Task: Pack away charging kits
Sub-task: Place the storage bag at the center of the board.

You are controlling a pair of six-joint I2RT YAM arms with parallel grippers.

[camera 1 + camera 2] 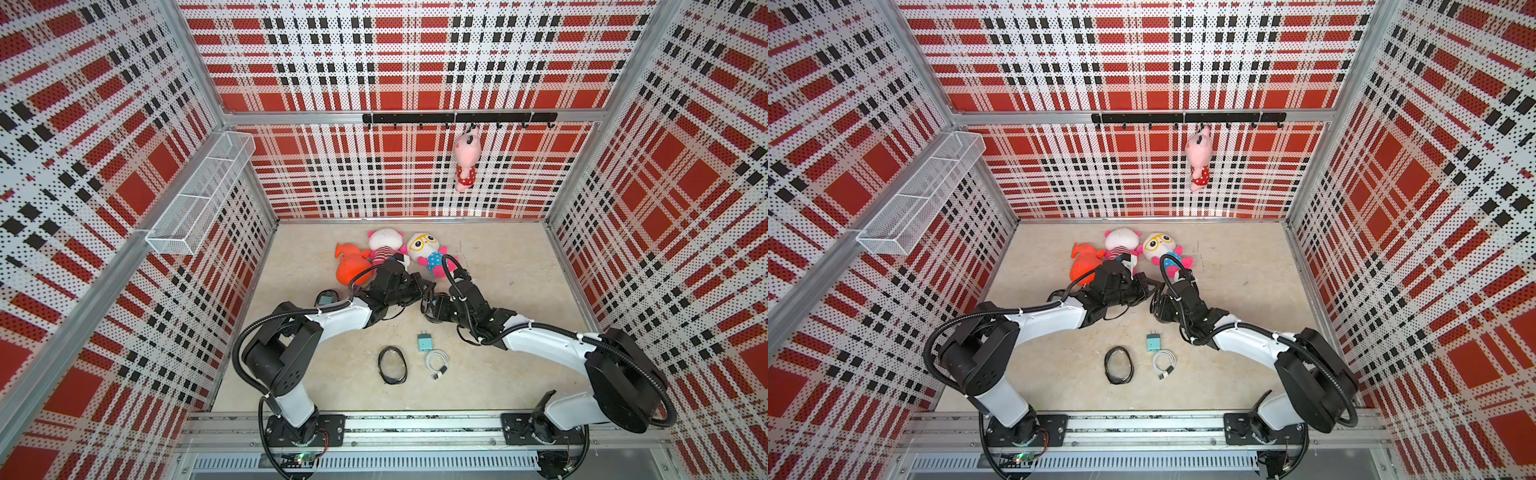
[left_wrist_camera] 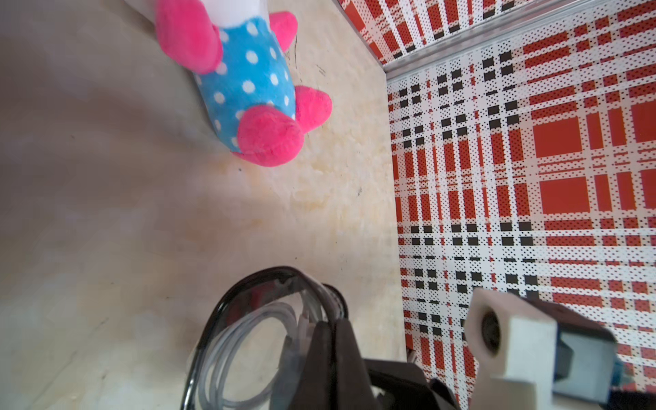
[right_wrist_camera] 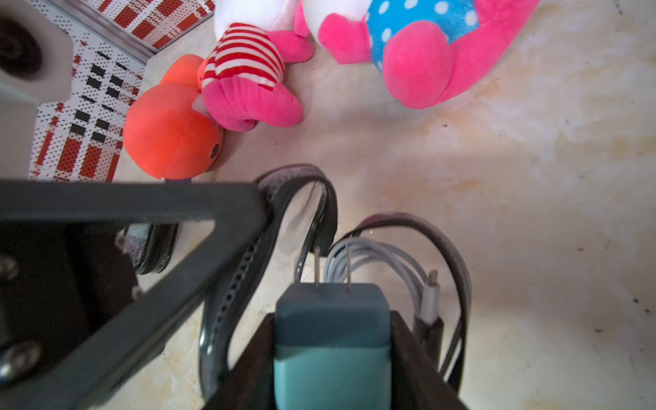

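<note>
- Right gripper (image 3: 332,316) stands part-way open, its jaws clamped on the flat sides of a teal adapter (image 3: 332,355). The adapter is a smooth plastic cube with rounded edges, and its two thin metal prongs point toward the black oval case (image 3: 458,262).
- Left gripper (image 2: 332,326) has its dark fingers pressed together on the edge of that case's lid (image 3: 328,209), a black-rimmed flap with a clear window, held raised.
- Inside the case lies a coiled white cable (image 3: 376,253), glossy, with a silvery plug end.
- Both grippers meet over the middle of the tabletop (image 1: 519,270), a beige marbled surface, just in front of three soft plush toys (image 1: 428,249) lying toward its back edge.
- Nearer the front edge rest a second teal adapter (image 1: 424,343), just beside it a loose white cable (image 1: 437,360) wound in a ring with a dark tie, and a second case (image 1: 392,365), flat and oval.
</note>
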